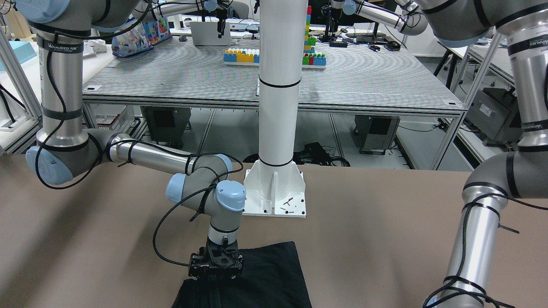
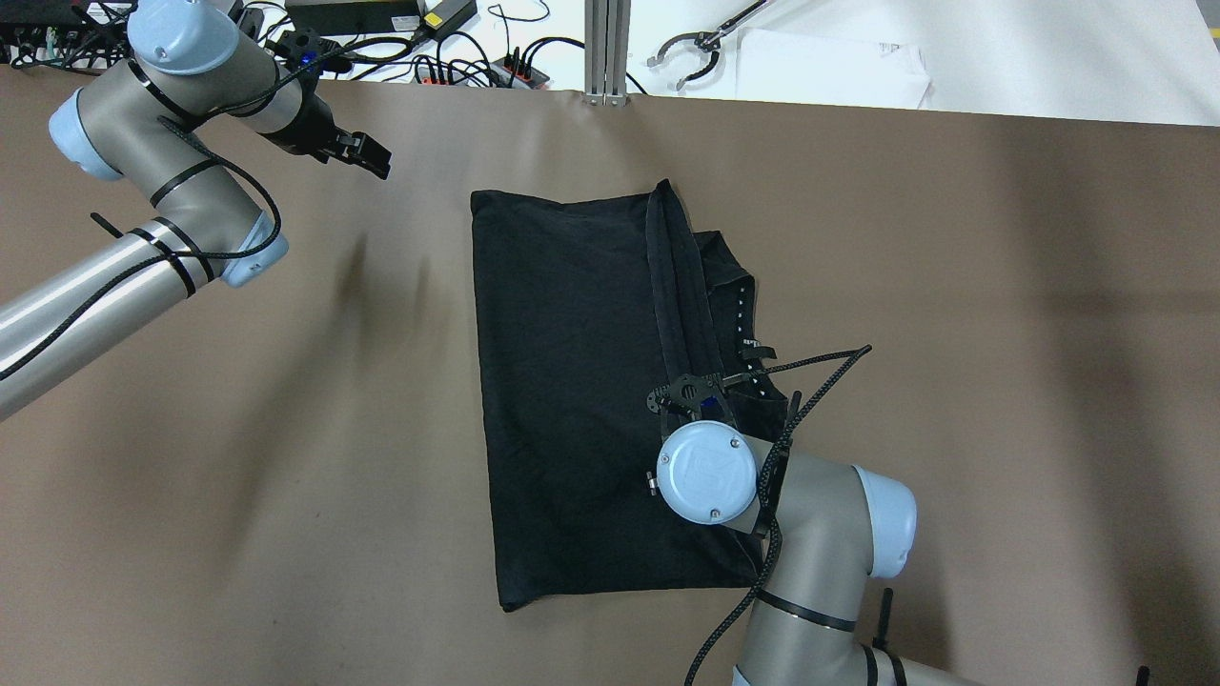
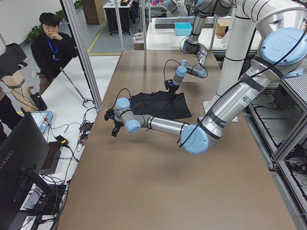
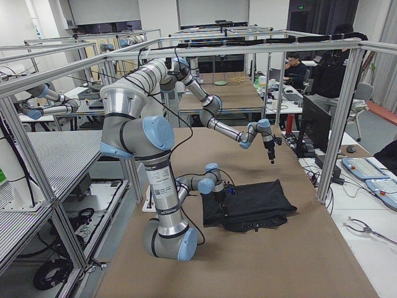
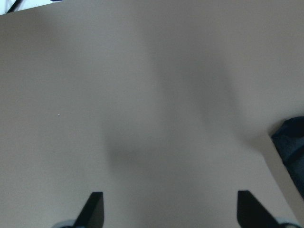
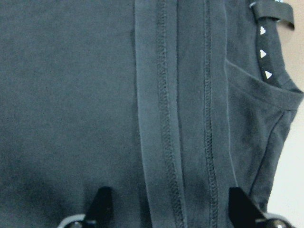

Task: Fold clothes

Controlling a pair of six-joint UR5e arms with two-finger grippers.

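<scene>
One black cloth (image 2: 572, 381) flat on the middle of a brown table (image 2: 953, 381), with a long hemmed strip (image 6: 161, 95) folded over near one side. Right gripper (image 6: 169, 197) low over that strip, fingers (image 6: 102, 204) spread wide, nothing held; touching the cloth or not, hard to tell. Left gripper (image 2: 372, 160) well apart from the cloth, over bare table, also wide open and holding nothing. White pillar (image 1: 278, 107) bolted at the table's edge. Behind it, a grey striped table (image 1: 171, 81) with bright toy blocks (image 1: 242, 55). Cables (image 2: 477, 62) along the far edge. Person in black (image 3: 53, 48) off to the side.
</scene>
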